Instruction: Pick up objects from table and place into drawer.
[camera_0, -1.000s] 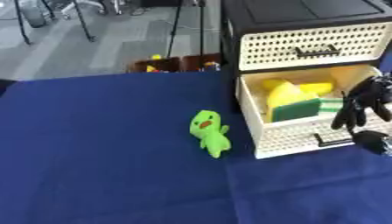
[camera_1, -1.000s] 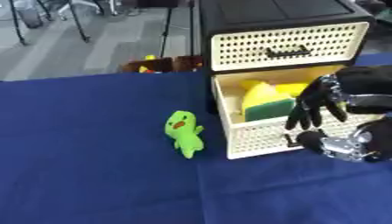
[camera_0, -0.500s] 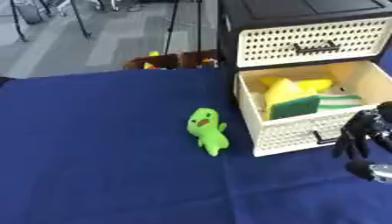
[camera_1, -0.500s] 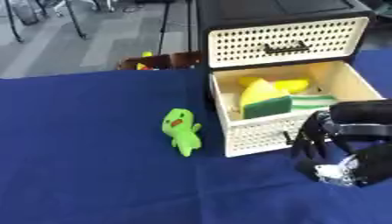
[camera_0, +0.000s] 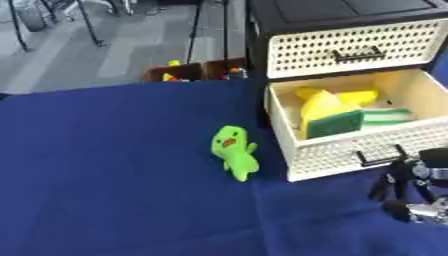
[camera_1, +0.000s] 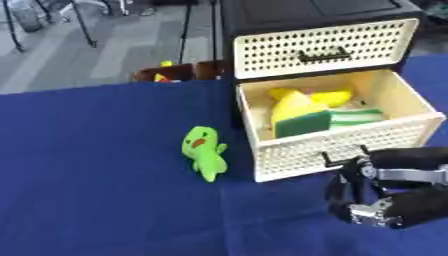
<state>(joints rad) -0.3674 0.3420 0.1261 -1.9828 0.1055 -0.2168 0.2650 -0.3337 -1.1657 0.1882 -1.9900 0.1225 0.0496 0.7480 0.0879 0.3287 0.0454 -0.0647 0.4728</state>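
Green toy left on the cloth, your right hand low in front of the open drawer

The green plush toy (camera_1: 203, 151) lies on the blue tablecloth (camera_1: 96, 190), just left of the open drawer (camera_1: 346, 150) and apart from it. The drawer already holds a yellow piece (camera_1: 293, 104) and a green-faced sponge (camera_1: 304, 123). Your right hand (camera_1: 372, 192) hangs just in front of the drawer's handle (camera_1: 343, 156), fingers curled downward with nothing in them; your left hand is out of view. Reaching across to the toy from there, you could catch the handle or front panel with your wrist and shove the drawer shut or skew the cabinet (camera_1: 319, 37). The toy is soft and narrow, so a pinch at its tail may let it flop against the drawer's front edge and drop outside.
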